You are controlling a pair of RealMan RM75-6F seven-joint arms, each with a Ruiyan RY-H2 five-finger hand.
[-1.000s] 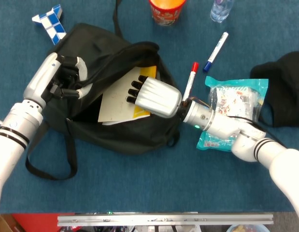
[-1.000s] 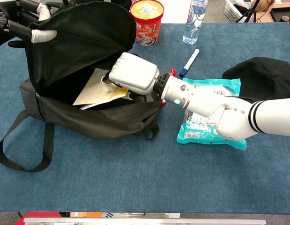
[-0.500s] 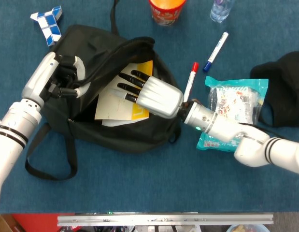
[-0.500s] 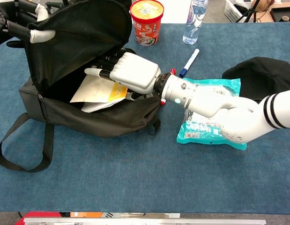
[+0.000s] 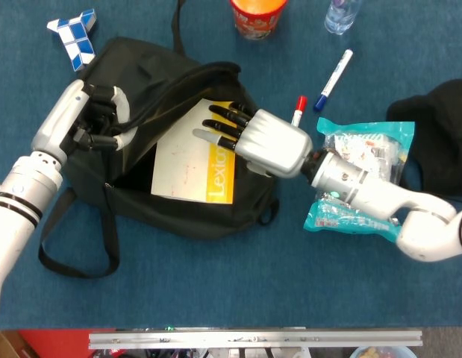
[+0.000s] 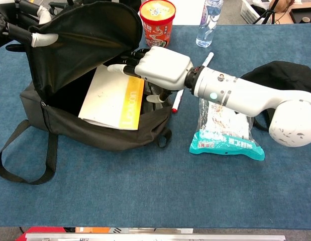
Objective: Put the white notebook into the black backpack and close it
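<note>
Your white notebook (image 5: pixel 193 164) lies half inside the mouth of the black backpack (image 5: pixel 141 201), yellow spine edge towards your right hand (image 5: pixel 253 138). That hand sits at the notebook's upper corner, fingers spread and resting on or just above the cover (contact can't be settled), gripping nothing visible. Your left hand (image 5: pixel 100 123) pinches the backpack's flap at its far side from the notebook, holding the mouth open. Chest view shows the flap lifted upright and the notebook tilted against the backpack's front wall; both views show a red marker (image 5: pixel 298 110) just beside the right hand.
</note>
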